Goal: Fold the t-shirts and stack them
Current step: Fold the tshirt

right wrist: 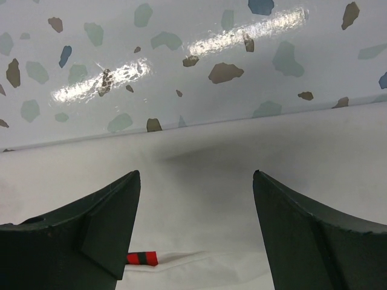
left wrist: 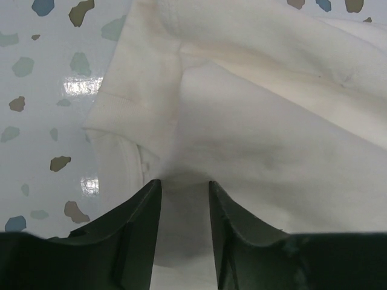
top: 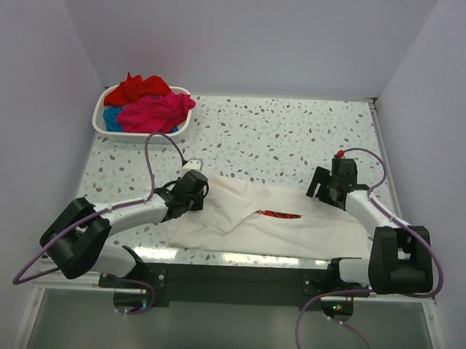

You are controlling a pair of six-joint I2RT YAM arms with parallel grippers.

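A white t-shirt [top: 292, 230] lies crumpled and partly folded at the table's near middle, with a sliver of its red print [top: 278, 214] showing in a fold. My left gripper [top: 194, 190] sits on the shirt's left end. In the left wrist view its jaws [left wrist: 182, 182] are drawn in on a bunch of the white cloth [left wrist: 272, 139] beside a sleeve hem. My right gripper [top: 323, 191] hangs open over the shirt's far right edge. In the right wrist view [right wrist: 196, 175] white cloth [right wrist: 211, 151] lies below it, untouched, with a red strip [right wrist: 142, 258].
A white slatted basket [top: 127, 138] stands at the back left and holds a red tee [top: 140, 88], a magenta tee [top: 155, 112] and a blue tee [top: 111, 118]. Speckled tabletop [top: 295, 138] stretches behind the shirt. Walls close in on three sides.
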